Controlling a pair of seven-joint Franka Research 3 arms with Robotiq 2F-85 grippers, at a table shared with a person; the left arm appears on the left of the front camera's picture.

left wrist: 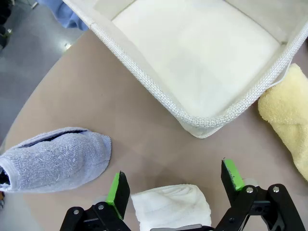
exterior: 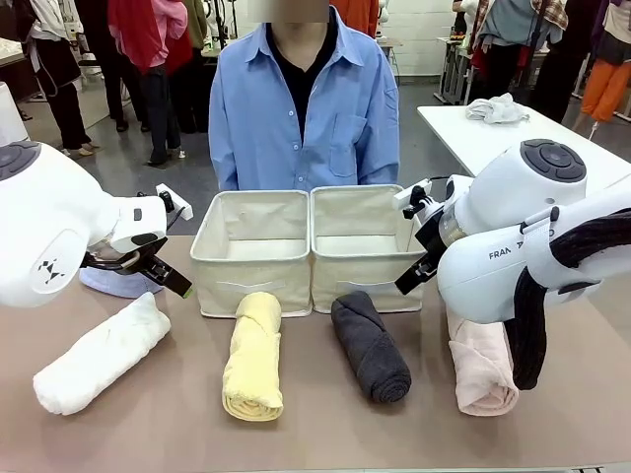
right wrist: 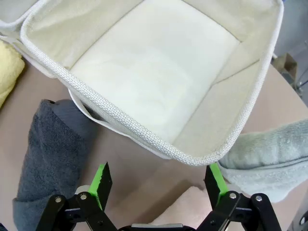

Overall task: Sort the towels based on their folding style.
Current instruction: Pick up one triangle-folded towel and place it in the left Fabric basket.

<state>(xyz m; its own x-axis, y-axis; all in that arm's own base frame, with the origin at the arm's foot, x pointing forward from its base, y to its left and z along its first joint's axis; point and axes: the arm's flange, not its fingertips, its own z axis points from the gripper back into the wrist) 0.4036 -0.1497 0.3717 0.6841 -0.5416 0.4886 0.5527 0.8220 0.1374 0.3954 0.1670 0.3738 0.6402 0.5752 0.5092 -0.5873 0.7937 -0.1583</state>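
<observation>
Your grippers are both released and empty; the left gripper [left wrist: 175, 180] hangs with fingers spread over the end of the white roll [left wrist: 171, 207], the right gripper [right wrist: 158, 180] likewise over the pink roll [right wrist: 183, 208], so each seems lined up for the outermost roll on its own side. The four rolls lie in a row on the surface [exterior: 325, 434] at 6 o'clock of the left box [exterior: 251, 251] and the right box [exterior: 360, 246], the pale yellow roll [exterior: 253, 357] and dark grey roll [exterior: 372, 345] between the other two, ends toward the boxes, probably for a short lift in. The lavender cone [exterior: 116, 283] lies at 9 o'clock of the left box, the grey-green cone [right wrist: 269, 154] at 3 o'clock of the right box, set apart as the other style; both boxes are empty, so nothing is sorted yet.
</observation>
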